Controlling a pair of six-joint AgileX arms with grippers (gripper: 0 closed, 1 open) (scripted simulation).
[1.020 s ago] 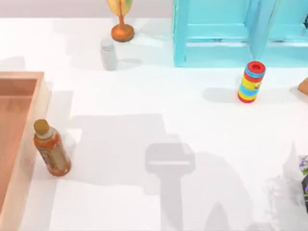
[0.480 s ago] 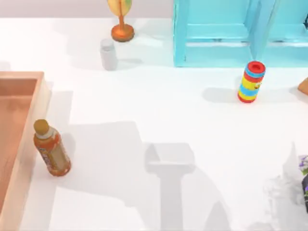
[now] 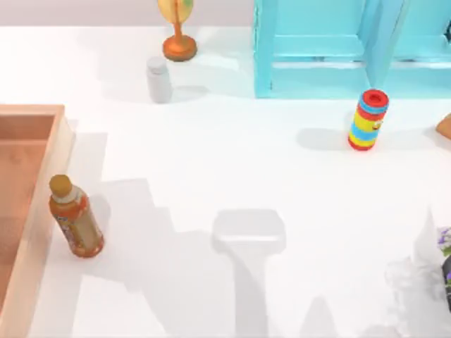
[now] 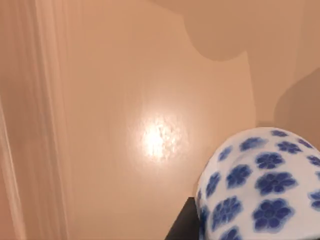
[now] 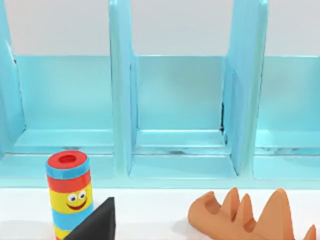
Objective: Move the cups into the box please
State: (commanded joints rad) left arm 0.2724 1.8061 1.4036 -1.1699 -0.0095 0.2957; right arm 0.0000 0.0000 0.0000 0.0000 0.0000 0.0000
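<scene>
A white cup with a blue floral pattern (image 4: 260, 190) hangs close to my left wrist camera, above the reddish-brown inside of the box (image 4: 125, 100). My left gripper is shut on this cup, and one dark finger (image 4: 182, 227) shows beside it. The box's light wooden rim (image 3: 44, 211) runs along the table's left edge. My right arm is parked at the right, with one dark fingertip (image 5: 97, 222) in its wrist view, facing the shelf.
An orange-brown bottle (image 3: 75, 218) stands just right of the box rim. A striped cylinder (image 3: 368, 120) stands before the turquoise shelf frame (image 3: 338, 49). At the back are a small white bottle (image 3: 158, 79) and an orange stand (image 3: 178, 42). An orange-brown jagged object (image 5: 250, 217) lies near the shelf.
The arm's large shadow on the table has drawn back toward the left, nearer the box. The bottle, cylinder and other objects have not moved.
</scene>
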